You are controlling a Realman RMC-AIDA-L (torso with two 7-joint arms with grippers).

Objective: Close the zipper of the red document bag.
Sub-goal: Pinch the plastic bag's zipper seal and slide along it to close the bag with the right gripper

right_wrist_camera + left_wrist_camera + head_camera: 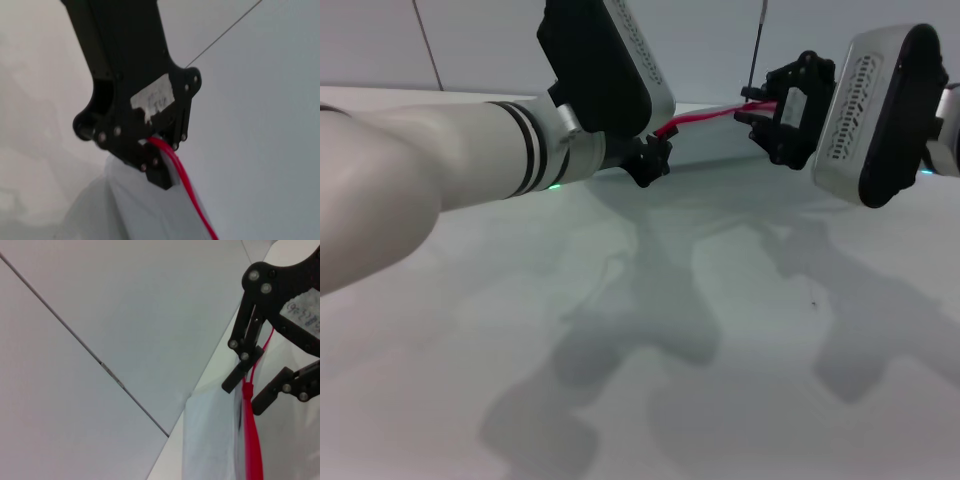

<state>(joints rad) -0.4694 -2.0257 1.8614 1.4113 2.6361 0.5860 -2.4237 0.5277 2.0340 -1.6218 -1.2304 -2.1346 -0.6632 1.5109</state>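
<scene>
The red document bag (716, 146) is a pale translucent pouch held up off the table at the back, between my two grippers. Its zipper (705, 117) is a thin red strip along the top edge. My left gripper (655, 150) is shut on the zipper's left end. The right wrist view shows this: black fingers (156, 170) clamp the zipper (187, 192), and the bag (140, 210) hangs below. My right gripper (755, 106) holds the right end. In the left wrist view its fingers (241, 374) pinch a thicker red piece, likely the slider tab (248, 391), above the bag (210, 440).
The white table (720, 350) stretches in front of the bag, with only arm shadows on it. A grey panelled wall (480, 40) stands behind. My left forearm (440, 170) crosses the left side of the head view.
</scene>
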